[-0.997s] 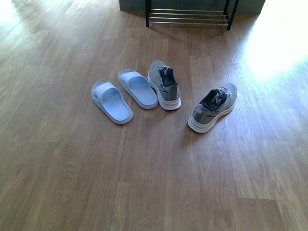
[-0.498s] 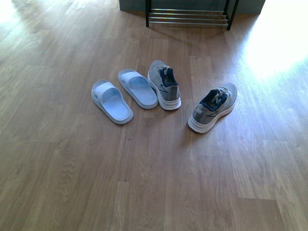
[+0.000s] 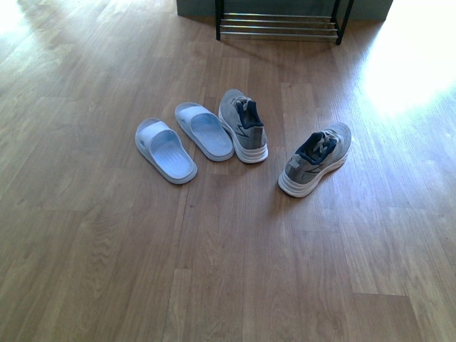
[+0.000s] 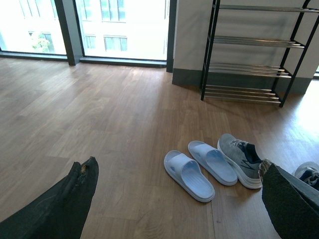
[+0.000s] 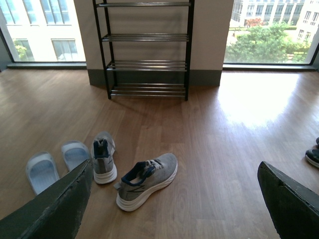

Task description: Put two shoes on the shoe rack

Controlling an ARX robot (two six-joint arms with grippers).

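2 grey sneakers [image 3: 243,126] and 2 pale slides [image 3: 204,131] sit upright on the floor [image 3: 228,271], well apart from the chrome-barred rack [image 3: 278,26].

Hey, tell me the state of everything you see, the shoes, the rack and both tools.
Sneaker beside the slides: upright on the floor.
Other sneaker: upright on the floor, apart from the rest.
Slide sandals: soles down on the floor, side by side.
Shoe rack: standing, visible shelves bare.
Left tool: open, holding nothing.
Right tool: open, holding nothing.
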